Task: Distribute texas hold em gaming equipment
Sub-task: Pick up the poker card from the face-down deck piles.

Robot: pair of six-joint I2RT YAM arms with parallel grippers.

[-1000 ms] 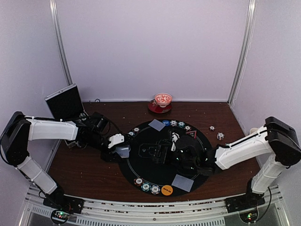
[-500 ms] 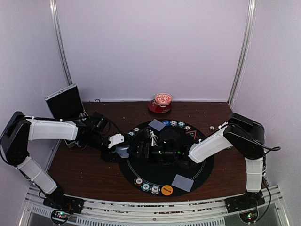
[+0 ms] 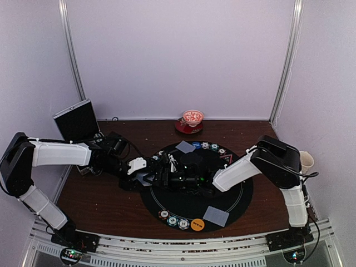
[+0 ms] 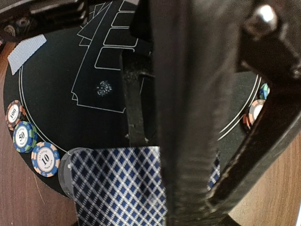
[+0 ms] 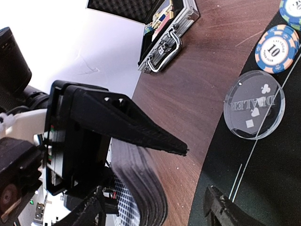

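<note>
At the left edge of the black mat (image 3: 186,199), I see the left gripper (image 3: 143,176) clamped on a stack of playing cards (image 4: 117,183). Just right of it sits the right gripper (image 3: 165,171), fingers apart beside the stack.

Right arm (image 3: 245,169) is swinging a short way over from the middle of the mat (image 3: 186,207) to its left edge, with the elbow folding up high on the right. So the right gripper (image 3: 164,173) is now sitting just beside the deck (image 5: 141,183) in the left gripper (image 3: 142,177). A pale cup (image 3: 306,161) is coming into view where the arm was.
</note>
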